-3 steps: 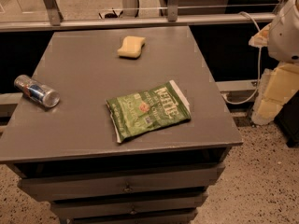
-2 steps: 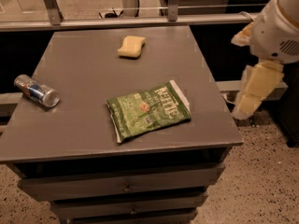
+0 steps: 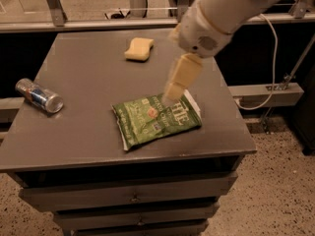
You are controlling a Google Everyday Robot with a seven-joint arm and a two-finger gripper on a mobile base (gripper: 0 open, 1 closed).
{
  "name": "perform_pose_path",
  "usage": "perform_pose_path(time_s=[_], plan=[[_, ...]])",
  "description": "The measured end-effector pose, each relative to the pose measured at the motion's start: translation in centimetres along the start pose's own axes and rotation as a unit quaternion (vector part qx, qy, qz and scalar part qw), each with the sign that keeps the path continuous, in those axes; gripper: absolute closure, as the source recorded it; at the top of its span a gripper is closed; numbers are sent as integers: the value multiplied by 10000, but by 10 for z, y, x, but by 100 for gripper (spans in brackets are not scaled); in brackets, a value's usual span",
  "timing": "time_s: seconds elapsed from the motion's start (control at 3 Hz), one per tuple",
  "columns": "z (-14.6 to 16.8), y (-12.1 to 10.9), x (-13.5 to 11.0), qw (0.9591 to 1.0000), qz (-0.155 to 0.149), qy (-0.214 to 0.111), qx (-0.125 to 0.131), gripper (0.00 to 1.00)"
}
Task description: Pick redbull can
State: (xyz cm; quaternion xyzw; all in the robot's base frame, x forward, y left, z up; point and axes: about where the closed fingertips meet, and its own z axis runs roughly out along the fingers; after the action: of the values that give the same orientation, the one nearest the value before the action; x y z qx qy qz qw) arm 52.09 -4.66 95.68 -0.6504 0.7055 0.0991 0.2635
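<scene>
Over the right half of the grey tabletop (image 3: 83, 132), my gripper (image 3: 173, 90) hangs at the end of my white arm (image 3: 216, 14), which reaches in from the upper right. It is cream-coloured and points down and to the left. In this view its tip sits at the top edge of the green chip bag (image 3: 156, 120). I cannot tell whether it touches the bag or hovers above it, but the gripper is wide open. It holds nothing that I can see.

The redbull can (image 3: 39, 95) lies on its side near the left edge of the tabletop, well apart from my gripper, with the chip bag between us. Its silver end faces the front right and its blue panels show along the body.

A yellow sponge (image 3: 138, 49) rests toward the back of the table, beyond the bag. Below the top are drawers (image 3: 133, 196) with small knobs. A white cable (image 3: 269, 68) loops down behind the table on the right, above a speckled floor (image 3: 275, 191).
</scene>
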Motion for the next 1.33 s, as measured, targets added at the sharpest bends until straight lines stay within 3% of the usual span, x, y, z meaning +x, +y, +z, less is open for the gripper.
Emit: perform_pose_path(time_s=[0.33, 0.67, 1.0, 1.33], plan=[[16, -6, -23, 9997, -76, -214, -66, 0], [16, -6, -23, 9997, -77, -214, -66, 0], [32, -12, -45, 9986, -190, -495, -75, 0], [96, -22, -118, 9916, -320, -1217, -285, 0]])
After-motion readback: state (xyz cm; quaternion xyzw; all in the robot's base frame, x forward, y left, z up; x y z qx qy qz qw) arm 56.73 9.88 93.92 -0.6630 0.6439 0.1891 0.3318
